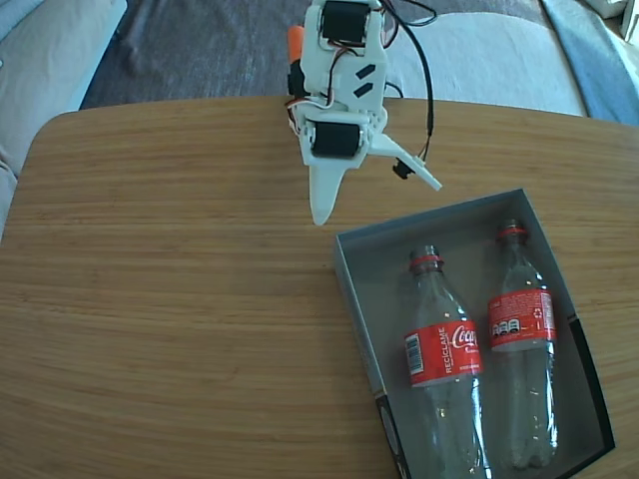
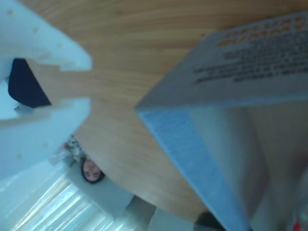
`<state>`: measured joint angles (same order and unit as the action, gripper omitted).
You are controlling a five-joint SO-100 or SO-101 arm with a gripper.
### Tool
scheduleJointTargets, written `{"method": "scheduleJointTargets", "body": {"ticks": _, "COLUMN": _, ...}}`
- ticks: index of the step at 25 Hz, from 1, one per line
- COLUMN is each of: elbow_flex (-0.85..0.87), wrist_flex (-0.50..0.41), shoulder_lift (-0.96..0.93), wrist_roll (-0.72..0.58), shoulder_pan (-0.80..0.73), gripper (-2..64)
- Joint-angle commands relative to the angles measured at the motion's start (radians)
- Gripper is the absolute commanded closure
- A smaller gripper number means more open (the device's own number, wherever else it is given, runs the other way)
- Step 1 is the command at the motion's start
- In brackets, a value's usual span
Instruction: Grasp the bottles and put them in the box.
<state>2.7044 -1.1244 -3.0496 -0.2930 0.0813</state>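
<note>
The fixed view was bright and evenly daylit, with a pale sheen across the far part of the tabletop (image 1: 180, 259) and only soft shadows; the box (image 1: 351, 289) was shaded along its inner left wall. Detail there stayed sharp, though the tabletop's far edge bowed slightly. The wrist view was soft and out of focus throughout, with a bluish cast; the gripper (image 2: 84, 82) at the left was blown out to near white, and the lower left corner was washed out by glare

"Coca-Cola" (plus "RECICLAME") on left bottle's red label (image 1: 442, 352)
</note>
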Motion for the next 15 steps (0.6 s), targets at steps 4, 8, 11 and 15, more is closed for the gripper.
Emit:
{"method": "scheduleJointTargets", "body": {"ticks": 4, "elbow_flex": 0.038, "wrist_flex": 0.009, "shoulder_lift": -0.115, "wrist_roll": 0.012, "shoulder_pan": 0.003, "gripper": 58.6}}
{"method": "scheduleJointTargets", "body": {"ticks": 8, "elbow_flex": 0.077, "wrist_flex": 0.008, "shoulder_lift": -0.173, "wrist_roll": 0.012, "shoulder_pan": 0.002, "gripper": 58.6}}
{"method": "scheduleJointTargets", "body": {"ticks": 11, "elbow_flex": 0.092, "wrist_flex": 0.005, "shoulder_lift": -0.187, "wrist_roll": 0.012, "shoulder_pan": -0.002, "gripper": 58.6}}
{"method": "scheduleJointTargets", "body": {"ticks": 15, "elbow_flex": 0.126, "wrist_flex": 0.008, "shoulder_lift": -0.190, "wrist_roll": 0.012, "shoulder_pan": -0.006, "gripper": 58.6}}
